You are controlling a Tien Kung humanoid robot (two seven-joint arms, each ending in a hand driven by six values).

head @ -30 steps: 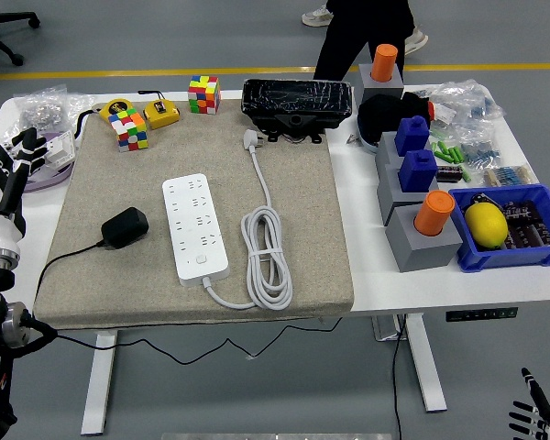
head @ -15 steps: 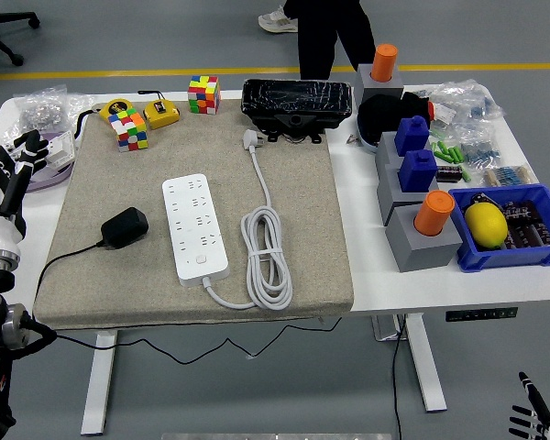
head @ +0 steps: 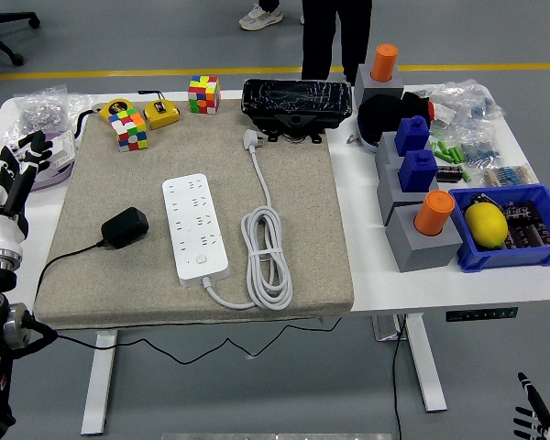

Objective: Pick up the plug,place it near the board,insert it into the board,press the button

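The black plug [head: 124, 226] lies on the beige mat [head: 312, 229] at the left, its black cable trailing off the mat's front left corner. To its right lies the white power board [head: 195, 226], lengthwise, with its button [head: 200, 260] at the near end. The board's own white cord [head: 267, 257] is coiled to the right and ends in a white plug [head: 251, 138]. My left hand [head: 16, 165] hovers at the table's left edge, open and holding nothing, well left of the black plug. Only a tip of my right hand [head: 532, 417] shows at the bottom right, below the table.
Two colour cubes [head: 131, 128] [head: 203, 93], a yellow tape measure [head: 161, 114] and a black wrapped box [head: 297, 105] line the mat's far edge. Grey blocks with orange and blue pegs [head: 422, 225] and a blue bin [head: 509, 229] stand to the right. A person's legs [head: 335, 37] stand beyond the table.
My left hand has drifted slightly at the table's left edge. The person beyond the table has shifted their stance. Plug and board lie as before.
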